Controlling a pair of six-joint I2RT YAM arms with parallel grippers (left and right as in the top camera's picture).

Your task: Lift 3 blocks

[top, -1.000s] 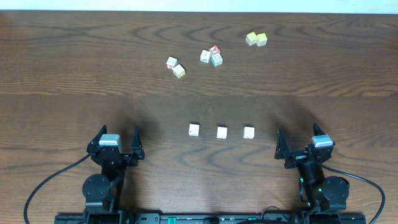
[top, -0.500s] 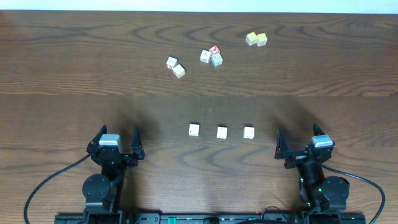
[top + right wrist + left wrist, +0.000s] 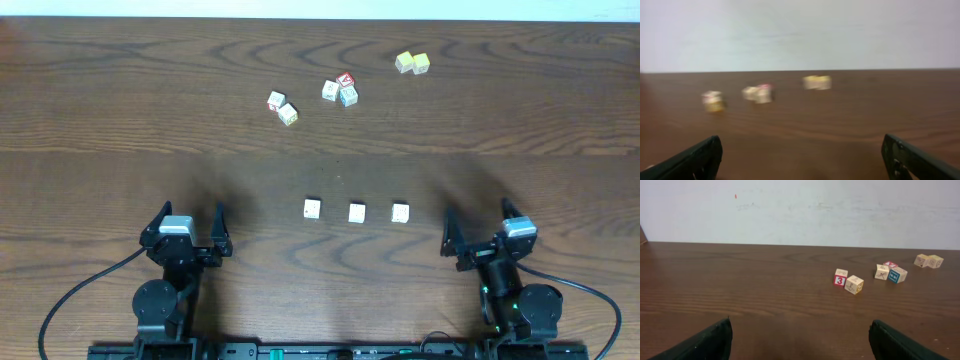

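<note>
Almost no change over the last second: at the near edge of the desk (image 3: 100,180) the right arm is starting to move, the left is almost still, and nothing has been displaced. Task looks not started, none of the three lifted.

Landmark is the middle block (image 3: 357,212). The left block (image 3: 312,208) and right block (image 3: 400,212) flank it in one row. They are apart from each other, flat on the desk and untouched.

The left end effector (image 3: 191,210) sits well left of the middle block and a little nearer the robot. Its jaws are wide and empty, and the left wrist view shows bare wood and distant blocks beyond the fingers. The right end effector (image 3: 478,212) sits right of the middle block, closer to it than the left one, also wide and empty. The right wrist view is blurred, with a finger at each lower corner.

Distractors all lie well beyond the middle block:
- red-numbered pair (image 3: 282,107), beyond and left
- cluster of three (image 3: 341,89), straight beyond
- yellow pair (image 3: 412,63), beyond and right

Neither wrist view shows the row.

Judgement: right arm just leaving its idle pose. The next move needs a reach forward and inward. The right block looks the easiest for the right arm. The risk is nudging the neighbouring block on descent.
</note>
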